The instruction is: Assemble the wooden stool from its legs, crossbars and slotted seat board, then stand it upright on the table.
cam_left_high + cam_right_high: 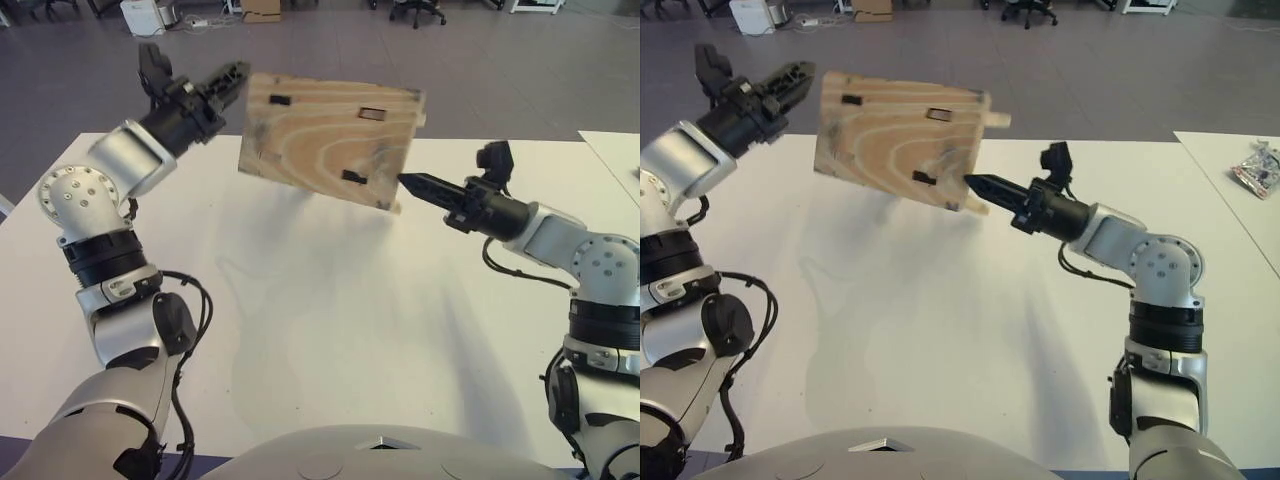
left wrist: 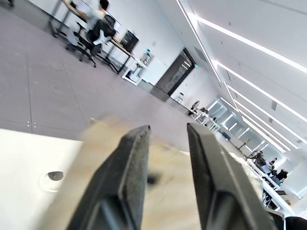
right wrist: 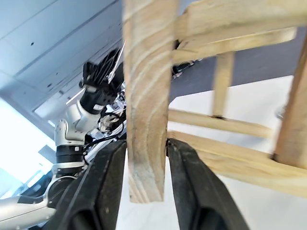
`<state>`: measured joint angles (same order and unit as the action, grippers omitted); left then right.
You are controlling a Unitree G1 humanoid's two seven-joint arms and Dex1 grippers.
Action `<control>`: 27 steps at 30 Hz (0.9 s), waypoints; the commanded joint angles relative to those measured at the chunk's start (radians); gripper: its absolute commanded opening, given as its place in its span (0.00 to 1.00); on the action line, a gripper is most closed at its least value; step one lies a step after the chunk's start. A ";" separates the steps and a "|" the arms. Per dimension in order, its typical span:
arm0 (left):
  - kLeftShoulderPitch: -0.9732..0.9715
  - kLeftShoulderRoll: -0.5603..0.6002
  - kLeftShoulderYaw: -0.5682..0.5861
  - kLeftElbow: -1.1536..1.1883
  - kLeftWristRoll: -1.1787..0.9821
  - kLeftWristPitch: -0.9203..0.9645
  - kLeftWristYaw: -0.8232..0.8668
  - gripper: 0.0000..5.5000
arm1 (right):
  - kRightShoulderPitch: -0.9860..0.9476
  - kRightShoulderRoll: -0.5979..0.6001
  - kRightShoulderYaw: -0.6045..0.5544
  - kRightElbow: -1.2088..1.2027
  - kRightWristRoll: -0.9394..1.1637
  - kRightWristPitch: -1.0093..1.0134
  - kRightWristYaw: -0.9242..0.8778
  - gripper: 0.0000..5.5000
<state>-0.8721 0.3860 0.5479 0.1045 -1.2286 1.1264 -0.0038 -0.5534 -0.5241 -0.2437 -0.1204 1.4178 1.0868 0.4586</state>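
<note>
**Head views.** The wooden stool (image 1: 325,135) is hanging in the air above the far half of the white table (image 1: 300,320). It is sitting tilted, with its slotted seat board (image 1: 895,135) facing the robot and its left end riding higher than its right. The left gripper (image 1: 240,72) is standing at the board's upper left corner, touching it or just beside it. The right gripper (image 1: 408,181) is meeting the board's lower right corner.

**Left wrist view.** The left gripper (image 2: 168,132) is lying close against blurred pale wood. Whether it is clamping the wood or only resting beside it cannot be told.

**Right wrist view.** The right gripper (image 3: 146,148) is pinching the edge of the seat board (image 3: 146,72), with one finger (image 3: 108,182) pressing on each face. Beyond the board, a leg (image 3: 290,124) and a crossbar (image 3: 216,123) are showing joined together.
</note>
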 commanded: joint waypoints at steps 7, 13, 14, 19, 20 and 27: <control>0.013 0.021 0.020 -0.113 -0.241 0.019 0.280 0.00 | -0.123 -0.040 -0.062 -0.061 0.137 -0.035 -0.113 0.00; 0.251 0.269 -0.164 -0.222 0.089 -0.158 -0.259 0.00 | 0.180 -0.125 0.130 -0.297 -0.272 -0.159 0.034 0.00; 0.324 0.329 -0.208 -0.200 0.203 -0.286 -0.448 0.00 | 0.274 -0.138 0.189 -0.332 -0.390 -0.225 0.047 0.00; 0.425 0.428 -0.433 0.260 0.739 -0.984 -0.841 0.00 | 0.556 -0.175 0.482 -0.333 -0.901 -0.581 0.085 0.00; 0.388 0.423 -0.481 0.386 0.830 -1.095 -0.834 0.00 | 0.569 -0.161 0.511 -0.330 -0.946 -0.611 0.079 0.00; 0.227 0.311 -0.762 0.944 1.257 -1.504 -0.793 0.00 | 0.587 -0.095 0.514 -0.357 -0.985 -0.637 0.099 0.00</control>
<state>-0.6077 0.7372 -0.1473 0.9307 -0.0717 -0.2740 -0.7788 0.0133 -0.6157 0.2772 -0.4508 0.4444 0.4547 0.5386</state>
